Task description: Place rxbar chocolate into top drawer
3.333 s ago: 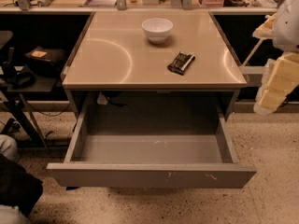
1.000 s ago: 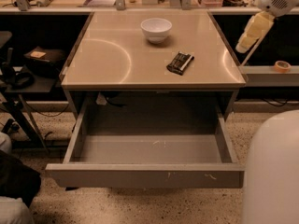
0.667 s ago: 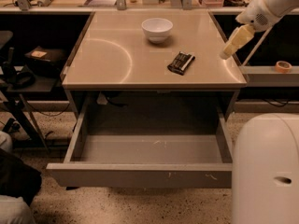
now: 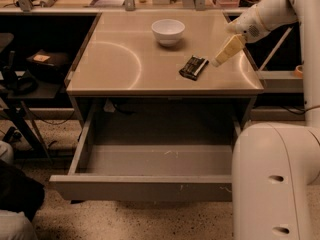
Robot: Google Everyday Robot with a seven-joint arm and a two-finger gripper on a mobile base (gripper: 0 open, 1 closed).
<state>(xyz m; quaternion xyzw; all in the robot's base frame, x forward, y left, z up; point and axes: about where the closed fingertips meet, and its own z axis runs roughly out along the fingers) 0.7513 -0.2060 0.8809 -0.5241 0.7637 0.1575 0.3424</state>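
The rxbar chocolate (image 4: 193, 67) is a small dark flat bar lying on the tabletop (image 4: 120, 59), right of centre. The gripper (image 4: 218, 60) hangs from the white arm that reaches in from the upper right. Its pale tip is just right of the bar, low over the table and close to it, but it does not touch. The top drawer (image 4: 145, 186) is pulled wide open below the table's front edge, and nothing shows on the visible part of its floor.
A white bowl (image 4: 168, 31) stands behind the bar near the table's back. The robot's white body (image 4: 275, 179) fills the lower right and hides the drawer's right end. A dark side shelf with objects (image 4: 45, 64) is at the left.
The arm has swung in from the right and come down toward the tabletop, so the gripper is now just beside the bar. The bar, bowl and drawer have not moved.
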